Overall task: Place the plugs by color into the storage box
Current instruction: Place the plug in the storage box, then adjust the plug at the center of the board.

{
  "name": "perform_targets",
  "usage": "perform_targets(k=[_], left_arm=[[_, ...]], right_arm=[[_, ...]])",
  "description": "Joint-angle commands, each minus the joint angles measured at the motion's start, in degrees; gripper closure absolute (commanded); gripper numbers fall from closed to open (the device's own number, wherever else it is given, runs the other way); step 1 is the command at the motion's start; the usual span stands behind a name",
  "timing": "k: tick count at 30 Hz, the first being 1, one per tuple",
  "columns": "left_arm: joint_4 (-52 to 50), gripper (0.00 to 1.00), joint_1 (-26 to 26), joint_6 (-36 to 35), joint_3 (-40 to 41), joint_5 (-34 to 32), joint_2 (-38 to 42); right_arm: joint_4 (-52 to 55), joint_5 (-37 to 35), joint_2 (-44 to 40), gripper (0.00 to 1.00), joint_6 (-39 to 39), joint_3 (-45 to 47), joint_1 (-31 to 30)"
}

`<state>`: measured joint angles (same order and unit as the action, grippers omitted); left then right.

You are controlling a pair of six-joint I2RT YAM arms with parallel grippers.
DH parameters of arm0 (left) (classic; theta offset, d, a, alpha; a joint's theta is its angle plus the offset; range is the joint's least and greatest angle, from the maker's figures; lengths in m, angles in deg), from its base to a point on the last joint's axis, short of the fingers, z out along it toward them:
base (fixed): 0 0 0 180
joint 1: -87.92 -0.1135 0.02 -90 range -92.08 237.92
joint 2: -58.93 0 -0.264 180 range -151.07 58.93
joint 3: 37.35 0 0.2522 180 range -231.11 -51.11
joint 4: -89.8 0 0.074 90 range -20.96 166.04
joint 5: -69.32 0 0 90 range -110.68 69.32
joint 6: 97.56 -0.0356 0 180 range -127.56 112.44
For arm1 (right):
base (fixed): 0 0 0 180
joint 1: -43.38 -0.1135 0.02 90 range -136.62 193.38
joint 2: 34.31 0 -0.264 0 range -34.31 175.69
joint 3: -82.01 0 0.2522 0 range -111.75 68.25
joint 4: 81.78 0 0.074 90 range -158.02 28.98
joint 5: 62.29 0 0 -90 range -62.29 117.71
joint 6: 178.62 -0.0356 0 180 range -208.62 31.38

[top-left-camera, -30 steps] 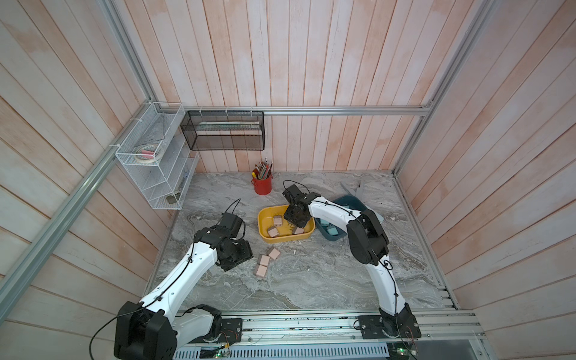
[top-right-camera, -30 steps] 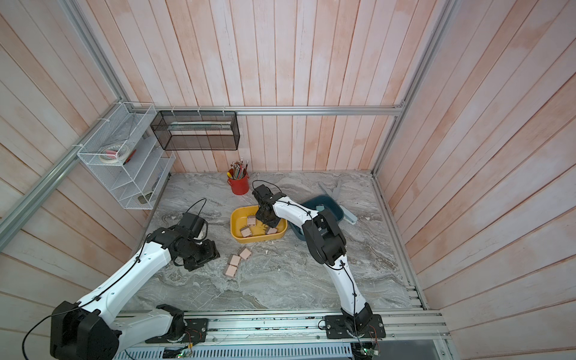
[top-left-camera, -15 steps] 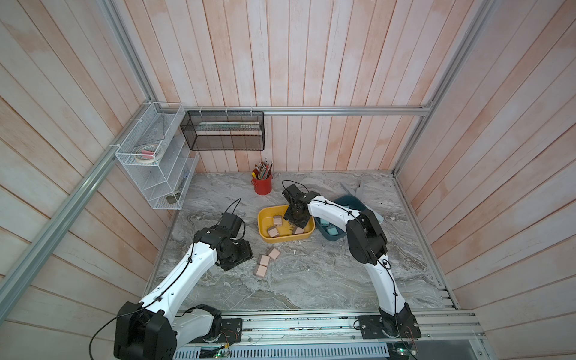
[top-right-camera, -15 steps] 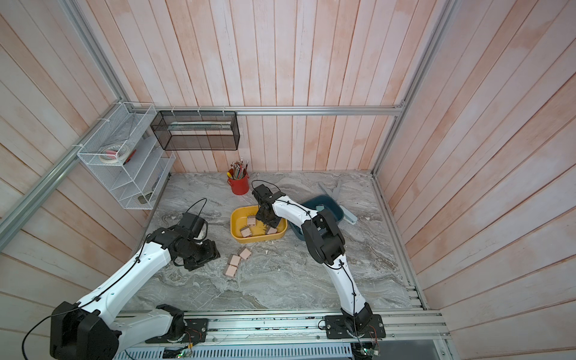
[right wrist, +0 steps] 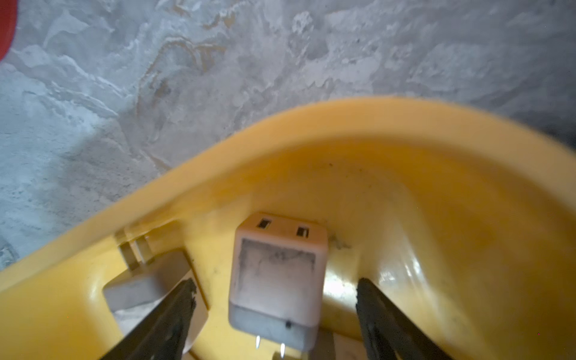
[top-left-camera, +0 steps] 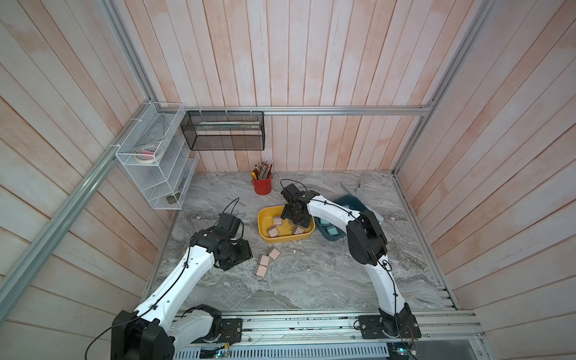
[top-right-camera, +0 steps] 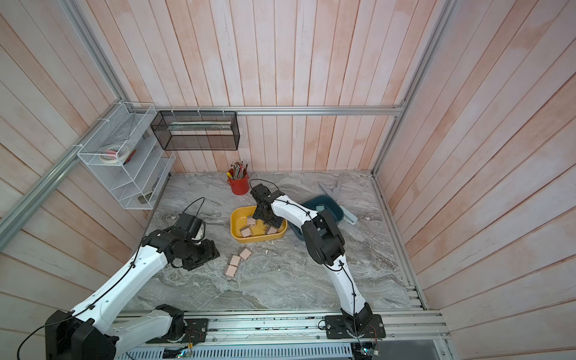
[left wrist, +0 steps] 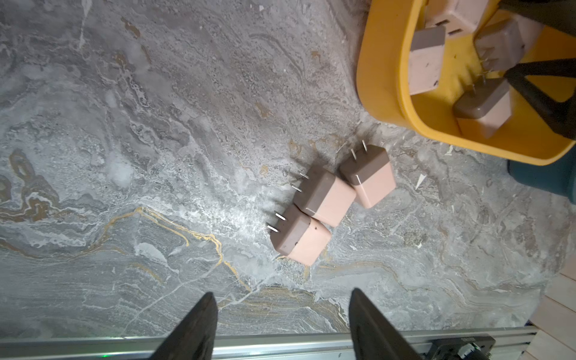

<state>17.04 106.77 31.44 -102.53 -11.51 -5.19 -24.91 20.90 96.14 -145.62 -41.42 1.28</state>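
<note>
Three pink plugs [left wrist: 324,199] are lying in a tight cluster on the marble counter [left wrist: 124,156], prongs pointing sideways, just beside the yellow bin [top-left-camera: 282,240]. I am seeing my left pincer [left wrist: 282,294] hovering over the counter near them, its jaws standing moderately apart and gripping nothing. More pink plugs are sitting inside the yellow bin. One pink plug [right wrist: 277,274] there is lying between the jaws of my right pincer [right wrist: 274,283], which is gaping wide, a gap showing on both sides of the plug. Light teal plugs [top-left-camera: 331,230] are lying in the dark teal bin [top-left-camera: 335,239], just beside the yellow one. A red cup [top-left-camera: 261,187] of pencils is standing near the back wall.
</note>
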Motion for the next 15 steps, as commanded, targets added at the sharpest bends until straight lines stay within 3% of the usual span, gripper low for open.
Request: perform_targets(k=[1, 8, 15], left_arm=[[0.05, 0.31, -0.39, -0.33, -2.83, -0.33, 1.66], [-1.72, 0.31, -1.92, -0.41, -3.93, -1.35, 4.88], [-3.90, 0.31, -5.44, -1.39, -0.61, -0.22, 10.23]], right_arm=[[0.07, -5.73, -9.19, 0.16, 5.70, -1.29, -2.76], [-6.26, -6.07, -24.07, 0.16, 14.28, 12.70, -13.73], [-9.76, -5.63, -29.79, 0.18, 6.64, 28.42, -22.73]])
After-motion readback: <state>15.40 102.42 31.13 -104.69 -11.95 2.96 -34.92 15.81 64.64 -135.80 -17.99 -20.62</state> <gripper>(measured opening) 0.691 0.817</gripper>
